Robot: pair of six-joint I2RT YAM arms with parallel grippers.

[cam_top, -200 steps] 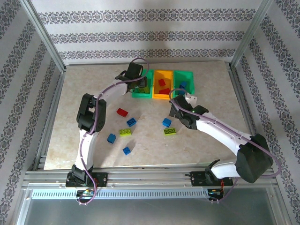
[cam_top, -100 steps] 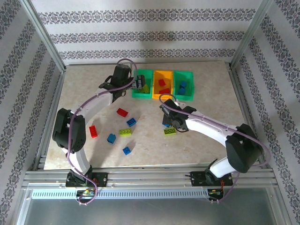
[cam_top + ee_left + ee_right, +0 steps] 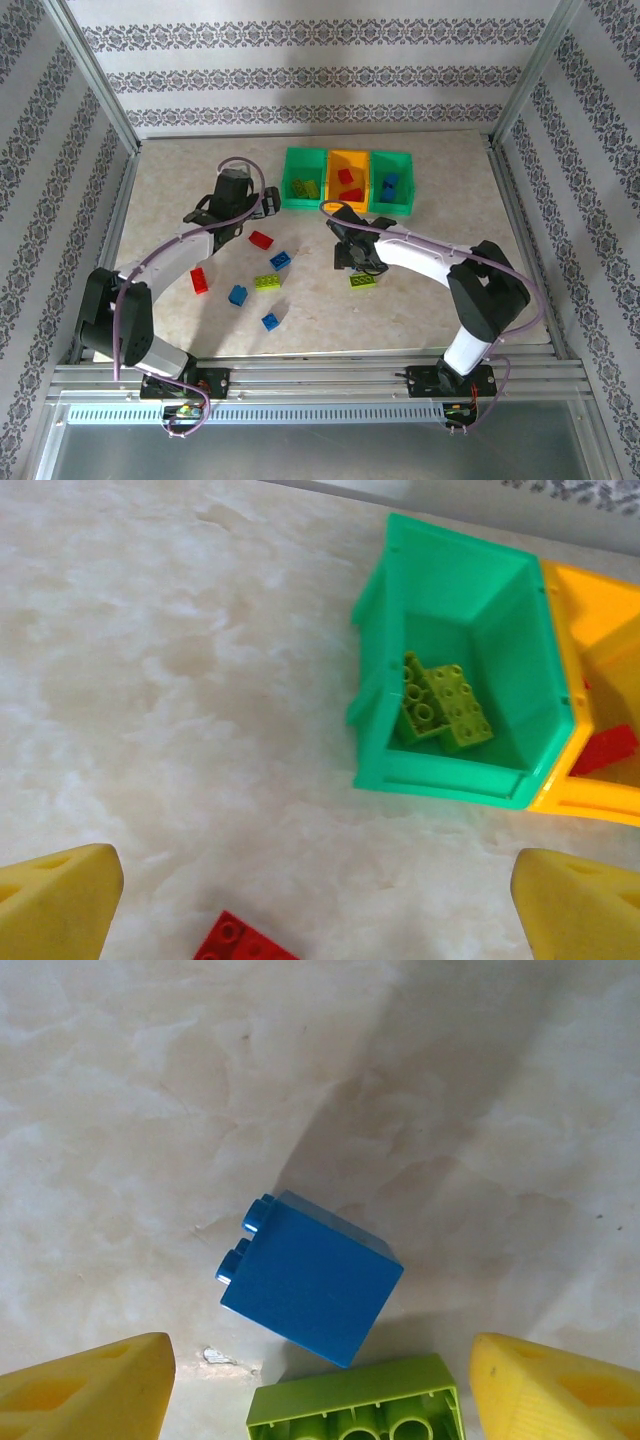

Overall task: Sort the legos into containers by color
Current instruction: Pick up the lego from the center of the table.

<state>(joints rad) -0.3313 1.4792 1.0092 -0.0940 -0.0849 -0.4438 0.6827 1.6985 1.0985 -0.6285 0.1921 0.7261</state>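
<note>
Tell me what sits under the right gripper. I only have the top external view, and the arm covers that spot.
Observer: In the right wrist view, a blue brick lies on its side on the table. It sits between the fingers of the right gripper, and neither finger touches it.
Operator: Anything crowding it?
Observer: A lime brick, hollow underside showing, lies close by its near corner. I cannot tell whether they touch.
Operator: Is the left gripper carrying anything?
Observer: No. The left wrist view shows the left gripper open, with nothing between its fingers. A red brick lies on the table at that view's lower edge.
</note>
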